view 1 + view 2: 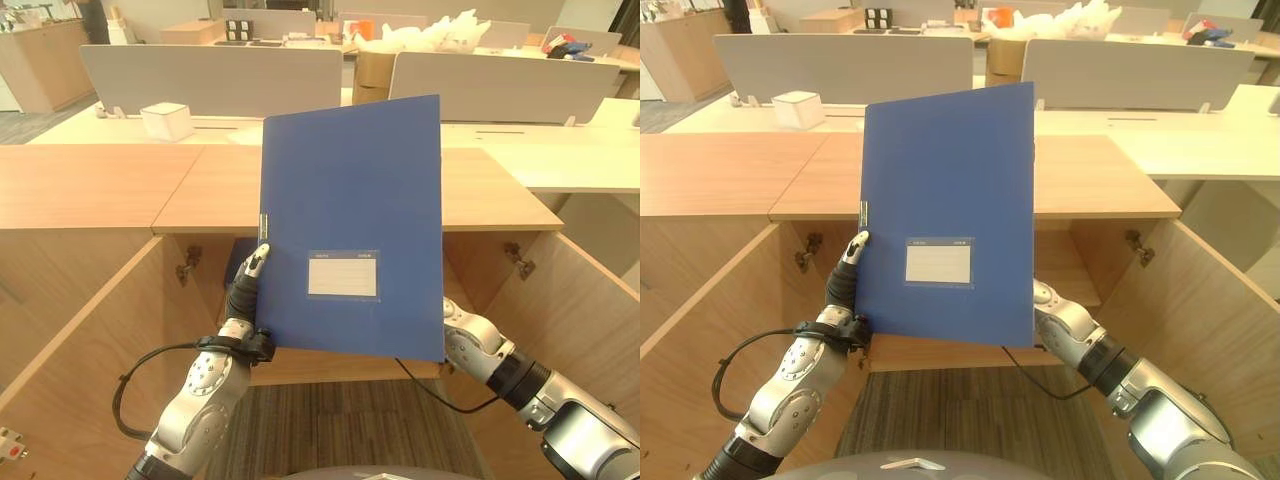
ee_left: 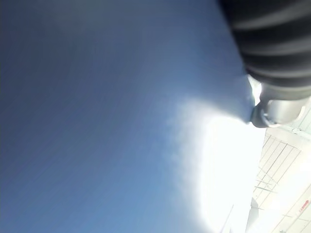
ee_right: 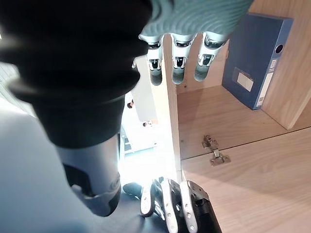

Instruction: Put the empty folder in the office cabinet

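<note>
Blue folder (image 1: 350,225) held upright before the open cabinet (image 1: 100,320), left hand (image 1: 248,285) gripping its edge, right hand (image 3: 177,60) straight-fingered behind; unclamped, liable to slip or catch the cabinet's top.

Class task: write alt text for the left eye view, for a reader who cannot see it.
A blue folder is held upright by the left hand, with the right hand open behind it, before an open wooden cabinet; office desks stand behind.

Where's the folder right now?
The blue folder is upright in the middle of the eye views, held by the left hand, in front of the open cabinet.
</note>
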